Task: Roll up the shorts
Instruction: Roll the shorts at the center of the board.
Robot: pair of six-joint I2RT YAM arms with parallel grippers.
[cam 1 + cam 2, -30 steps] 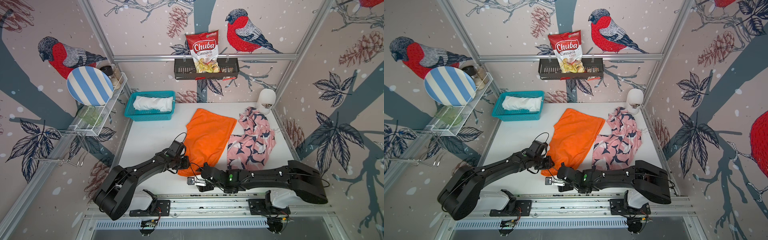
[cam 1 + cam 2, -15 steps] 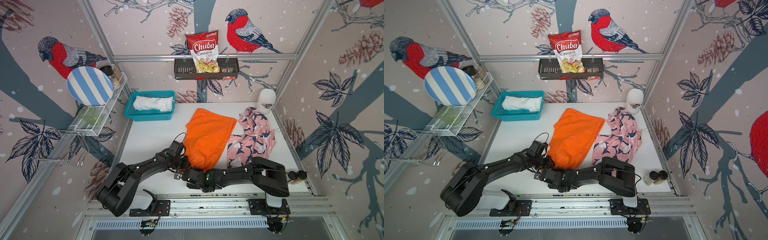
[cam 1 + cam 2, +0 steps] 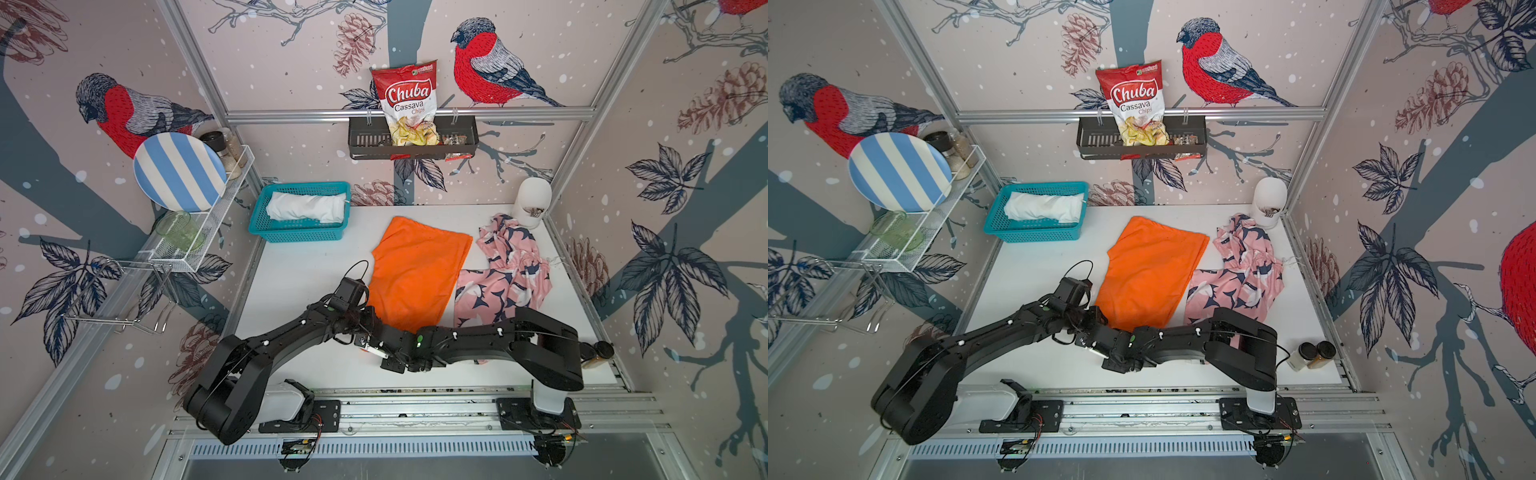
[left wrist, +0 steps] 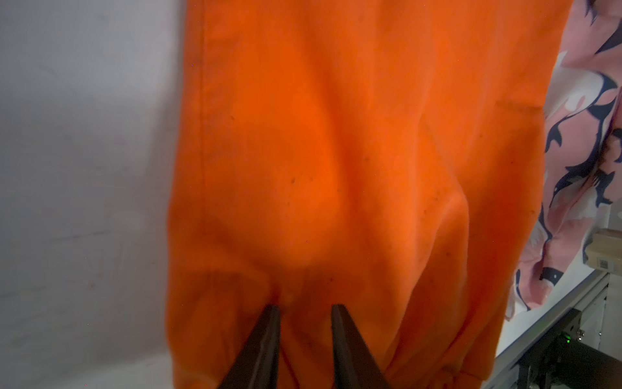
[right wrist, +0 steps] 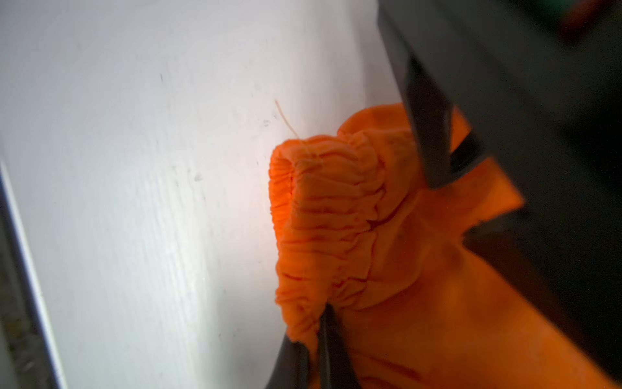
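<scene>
Orange shorts (image 3: pixel 417 272) lie spread flat mid-surface (image 3: pixel 299 286), in both top views. The near end is under the two pincers, the far end points at the back wall.

Right pincer (image 5: pixel 319 325) is clamped on the gathered elastic waistband at the near corner. The wrist view shows ruched cloth bunched up just past the tips and lifted a bit off the surface.

Left pincer (image 4: pixel 304 308) has its jaws parted and tips down on the orange cloth, which shows in the gap. It sits just beside the right one, toward the back wall.

Pink patterned shorts (image 3: pixel 503 278) are crumpled just beside the orange pair, on its right.

White shorts (image 3: pixel 305 206) are rolled, lying in the teal basket (image 3: pixel 297 239) at the back left.
</scene>
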